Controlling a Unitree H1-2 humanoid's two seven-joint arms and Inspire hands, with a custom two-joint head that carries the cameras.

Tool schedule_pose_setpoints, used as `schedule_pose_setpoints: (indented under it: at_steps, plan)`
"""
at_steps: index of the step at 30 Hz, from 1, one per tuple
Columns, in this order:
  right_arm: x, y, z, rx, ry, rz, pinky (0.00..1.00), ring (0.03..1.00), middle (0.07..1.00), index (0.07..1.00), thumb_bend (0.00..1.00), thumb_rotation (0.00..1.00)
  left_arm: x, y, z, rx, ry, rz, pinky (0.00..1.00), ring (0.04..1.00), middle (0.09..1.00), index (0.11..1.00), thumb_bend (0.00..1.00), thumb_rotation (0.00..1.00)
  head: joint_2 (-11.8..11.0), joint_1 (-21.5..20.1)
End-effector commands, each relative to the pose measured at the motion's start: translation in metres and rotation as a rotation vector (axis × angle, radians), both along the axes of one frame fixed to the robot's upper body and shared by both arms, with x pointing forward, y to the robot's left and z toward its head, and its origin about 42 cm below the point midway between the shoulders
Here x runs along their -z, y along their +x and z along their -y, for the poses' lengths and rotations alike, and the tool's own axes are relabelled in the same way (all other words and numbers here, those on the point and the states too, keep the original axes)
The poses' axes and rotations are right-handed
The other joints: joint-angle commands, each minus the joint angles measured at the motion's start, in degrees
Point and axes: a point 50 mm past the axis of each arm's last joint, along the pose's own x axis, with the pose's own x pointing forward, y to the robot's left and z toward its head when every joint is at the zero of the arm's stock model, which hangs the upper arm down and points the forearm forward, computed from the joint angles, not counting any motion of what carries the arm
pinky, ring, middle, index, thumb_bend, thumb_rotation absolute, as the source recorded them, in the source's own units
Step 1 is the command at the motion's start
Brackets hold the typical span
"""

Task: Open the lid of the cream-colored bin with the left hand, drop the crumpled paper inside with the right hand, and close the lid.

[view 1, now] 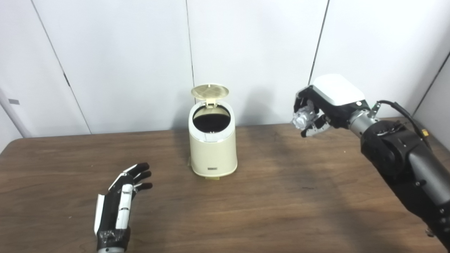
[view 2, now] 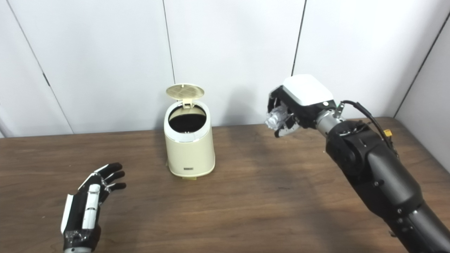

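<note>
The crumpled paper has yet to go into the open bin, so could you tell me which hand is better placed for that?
The right hand: it already grips the crumpled paper, raised beside the cream-colored bin, whose lid stands open. The left hand is low, open and empty.
</note>
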Motion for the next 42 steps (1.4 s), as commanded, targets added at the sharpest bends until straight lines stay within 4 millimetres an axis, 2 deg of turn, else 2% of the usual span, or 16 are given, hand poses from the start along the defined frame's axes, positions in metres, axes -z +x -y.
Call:
schedule_pose_setpoints:
  at_steps: [1, 4, 7, 9, 10, 11, 12, 14, 16, 18, 20, 23, 26, 32, 37, 42]
  plan:
    - [-0.044, -0.003, -0.012, -0.040, -0.047, 0.118, 0.32, 0.376, 0.433, 0.483, 0.53, 0.00, -0.013, 0.011, 0.004, 0.015, 0.019, 0.077, 0.66, 0.758, 0.785, 0.768, 0.42, 0.87, 0.0, -0.1]
    - [-0.051, -0.008, -0.028, -0.101, -0.065, 0.160, 0.25, 0.313, 0.405, 0.479, 0.53, 0.00, -0.010, 0.013, 0.005, 0.017, 0.025, 0.079, 0.66, 0.761, 0.789, 0.771, 0.43, 0.85, -0.4, 0.1]
    - [-0.051, -0.012, -0.046, -0.131, -0.009, 0.181, 0.26, 0.362, 0.439, 0.496, 0.52, 0.00, -0.008, 0.016, 0.007, 0.029, 0.045, 0.075, 0.66, 0.766, 0.796, 0.776, 0.41, 0.87, -0.8, 0.2]
    - [-0.051, -0.013, -0.059, -0.147, -0.010, 0.198, 0.34, 0.464, 0.489, 0.462, 0.52, 0.00, -0.006, 0.017, 0.008, 0.034, 0.054, 0.065, 0.67, 0.771, 0.802, 0.779, 0.40, 0.88, -1.0, 0.2]
    - [-0.051, -0.014, -0.066, -0.159, -0.014, 0.213, 0.39, 0.477, 0.503, 0.453, 0.52, 0.00, -0.005, 0.018, 0.009, 0.036, 0.047, 0.059, 0.67, 0.772, 0.802, 0.778, 0.40, 0.88, -1.1, 0.1]
    - [-0.051, -0.015, -0.071, -0.168, -0.016, 0.226, 0.49, 0.491, 0.513, 0.444, 0.52, 0.00, -0.004, 0.019, 0.010, 0.038, 0.037, 0.055, 0.69, 0.777, 0.803, 0.778, 0.41, 0.87, -1.1, 0.1]
    - [-0.051, -0.015, -0.077, -0.179, -0.018, 0.237, 0.55, 0.495, 0.517, 0.438, 0.51, 0.00, -0.003, 0.019, 0.010, 0.038, 0.031, 0.050, 0.69, 0.780, 0.803, 0.778, 0.41, 0.86, -1.3, -0.1]
    - [-0.050, -0.015, -0.084, -0.194, -0.025, 0.246, 0.59, 0.490, 0.524, 0.433, 0.51, 0.00, -0.001, 0.020, 0.010, 0.037, 0.026, 0.045, 0.70, 0.779, 0.800, 0.780, 0.40, 0.85, -1.4, -0.1]
    - [-0.049, -0.014, -0.093, -0.215, -0.016, 0.238, 0.52, 0.463, 0.537, 0.440, 0.51, 0.00, 0.000, 0.021, 0.011, 0.041, 0.022, 0.045, 0.70, 0.781, 0.800, 0.782, 0.41, 0.85, -1.5, -0.1]
    - [-0.048, -0.013, -0.103, -0.225, -0.012, 0.225, 0.36, 0.443, 0.558, 0.448, 0.51, 0.00, 0.000, 0.022, 0.012, 0.043, 0.022, 0.046, 0.70, 0.781, 0.802, 0.782, 0.40, 0.86, -1.7, -0.1]
    - [-0.047, -0.012, -0.112, -0.237, -0.007, 0.221, 0.32, 0.429, 0.560, 0.453, 0.51, 0.00, 0.000, 0.023, 0.012, 0.039, 0.033, 0.049, 0.70, 0.777, 0.799, 0.780, 0.40, 0.87, -1.8, 0.0]
    - [-0.047, -0.007, -0.123, -0.258, 0.000, 0.207, 0.33, 0.429, 0.553, 0.456, 0.51, 0.00, 0.001, 0.023, 0.013, 0.035, 0.050, 0.047, 0.69, 0.772, 0.797, 0.778, 0.40, 0.88, -2.1, 0.1]
    - [-0.045, -0.002, -0.131, -0.273, -0.005, 0.208, 0.28, 0.406, 0.543, 0.469, 0.51, 0.00, 0.003, 0.024, 0.014, 0.037, 0.058, 0.048, 0.68, 0.771, 0.802, 0.778, 0.42, 0.89, -2.9, 0.4]
    - [-0.043, 0.009, -0.147, -0.270, -0.007, 0.171, 0.27, 0.418, 0.546, 0.464, 0.51, 0.00, 0.005, 0.023, 0.017, 0.042, 0.039, 0.045, 0.70, 0.781, 0.809, 0.785, 0.40, 0.88, -3.3, 0.8]
    - [-0.039, 0.022, -0.155, -0.268, -0.005, 0.180, 0.25, 0.403, 0.523, 0.471, 0.52, 0.00, 0.005, 0.022, 0.018, 0.040, 0.025, 0.041, 0.69, 0.771, 0.798, 0.777, 0.40, 0.85, -3.4, 1.0]
    - [-0.036, 0.035, -0.160, -0.274, -0.003, 0.172, 0.28, 0.415, 0.516, 0.470, 0.52, 0.00, 0.006, 0.021, 0.020, 0.044, 0.030, 0.045, 0.69, 0.777, 0.805, 0.785, 0.38, 0.86, -3.5, 1.3]
